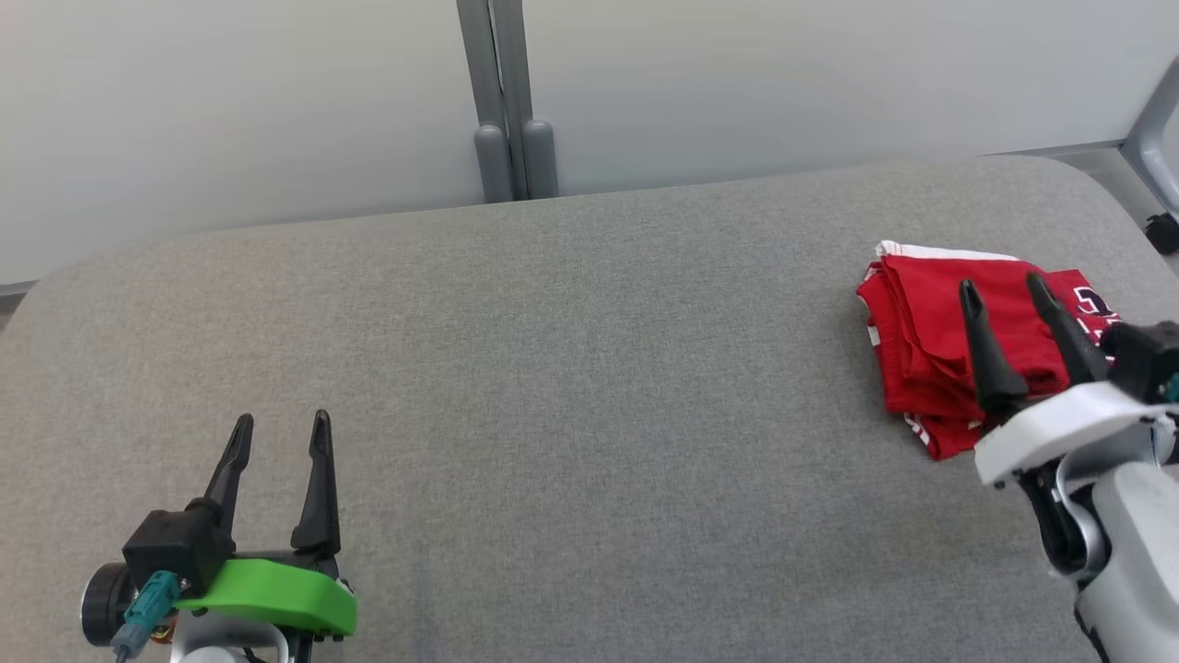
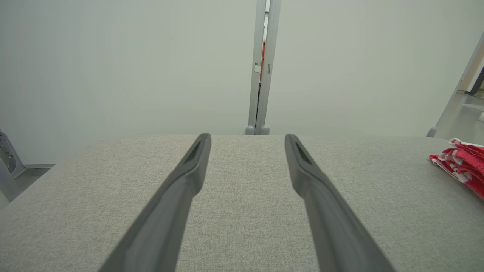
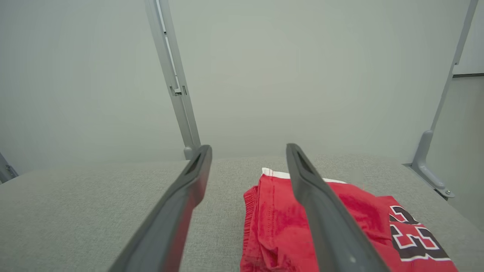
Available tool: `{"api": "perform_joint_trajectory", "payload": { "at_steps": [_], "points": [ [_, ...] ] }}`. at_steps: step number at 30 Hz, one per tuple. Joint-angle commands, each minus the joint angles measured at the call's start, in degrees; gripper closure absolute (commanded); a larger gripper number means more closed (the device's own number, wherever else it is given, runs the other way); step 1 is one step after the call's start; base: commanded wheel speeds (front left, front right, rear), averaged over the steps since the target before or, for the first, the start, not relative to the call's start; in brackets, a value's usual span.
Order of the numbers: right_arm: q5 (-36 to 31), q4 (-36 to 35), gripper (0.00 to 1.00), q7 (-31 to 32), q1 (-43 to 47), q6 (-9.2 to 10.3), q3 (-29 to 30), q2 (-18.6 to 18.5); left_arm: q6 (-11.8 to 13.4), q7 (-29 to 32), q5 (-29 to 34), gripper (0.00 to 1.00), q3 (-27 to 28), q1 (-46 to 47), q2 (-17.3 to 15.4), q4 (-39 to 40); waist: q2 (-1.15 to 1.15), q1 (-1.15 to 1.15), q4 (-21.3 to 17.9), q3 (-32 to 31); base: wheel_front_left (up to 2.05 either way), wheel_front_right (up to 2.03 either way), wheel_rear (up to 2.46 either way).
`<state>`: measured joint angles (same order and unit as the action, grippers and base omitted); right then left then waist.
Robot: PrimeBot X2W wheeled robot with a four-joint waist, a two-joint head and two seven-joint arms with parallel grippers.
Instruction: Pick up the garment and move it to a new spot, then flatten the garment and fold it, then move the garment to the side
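Note:
The garment (image 1: 930,331) is red with white trim and black-and-white numerals, folded into a compact stack at the right side of the grey padded table (image 1: 571,368). My right gripper (image 1: 1004,290) hovers over the stack's near right part, open, nothing between its fingers. In the right wrist view the garment (image 3: 280,223) lies below and between the open fingers (image 3: 321,211). My left gripper (image 1: 281,424) stands open at the lower left, far from the garment, above bare table. The left wrist view catches the garment (image 2: 463,162) at its right edge.
A pale wall with a grey vertical post (image 1: 505,101) stands behind the table's far edge. A grey metal frame leg (image 1: 1156,138) rises at the far right. The table's rounded right edge runs close to the garment.

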<state>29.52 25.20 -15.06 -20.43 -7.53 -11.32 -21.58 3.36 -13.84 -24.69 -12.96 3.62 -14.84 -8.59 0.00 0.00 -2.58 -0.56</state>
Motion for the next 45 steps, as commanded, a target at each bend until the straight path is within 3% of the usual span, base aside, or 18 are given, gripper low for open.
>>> {"api": "perform_joint_trajectory", "payload": {
  "at_steps": [1, 9, 28, 29, 32, 45],
  "points": [
    [-1.93, -1.66, 0.0, -0.11, 2.62, 0.09, 1.57, 0.97, -0.23, -0.42, -0.18, 0.0, 0.3, -1.06, 0.2, -0.55, 0.0, 0.0, 0.55, -0.52, 0.0, 0.0, 0.0],
    [-8.81, -9.71, 0.0, -0.12, 12.76, 0.09, 7.76, 7.24, -1.18, -1.29, 0.67, 0.0, 0.78, -1.89, 1.37, -4.0, 0.0, 0.0, 0.84, -1.03, 0.0, 0.0, 0.0],
    [-10.04, -8.9, 0.0, -0.12, 13.81, 0.09, 6.15, 8.77, -2.95, -1.4, 2.41, 0.0, 3.28, -1.38, 3.7, -6.34, 0.0, 0.0, 0.85, -1.4, 0.0, 0.0, 0.0],
    [-9.77, -8.99, 1.0, 0.01, 13.38, 0.0, 6.21, 8.68, -2.92, -1.13, 2.55, 1.0, 3.2, -1.29, 3.63, -6.41, 0.0, 0.0, 0.86, -1.41, 0.0, 0.0, 0.0],
    [-9.44, -7.86, 1.0, 0.12, 14.06, -0.01, 6.16, 9.26, -2.94, -0.78, 2.37, 1.0, 3.04, -1.86, 4.05, -7.52, 0.0, 0.0, 0.87, -1.41, 0.0, 0.0, 0.0],
    [3.02, -8.48, 1.0, 3.91, 13.96, 0.0, 8.31, 10.86, -4.32, 2.97, -9.69, 1.0, 6.03, -0.91, 5.4, -7.21, 0.0, 0.0, 1.04, -1.19, 0.0, 0.0, 0.0]
  ]
}}
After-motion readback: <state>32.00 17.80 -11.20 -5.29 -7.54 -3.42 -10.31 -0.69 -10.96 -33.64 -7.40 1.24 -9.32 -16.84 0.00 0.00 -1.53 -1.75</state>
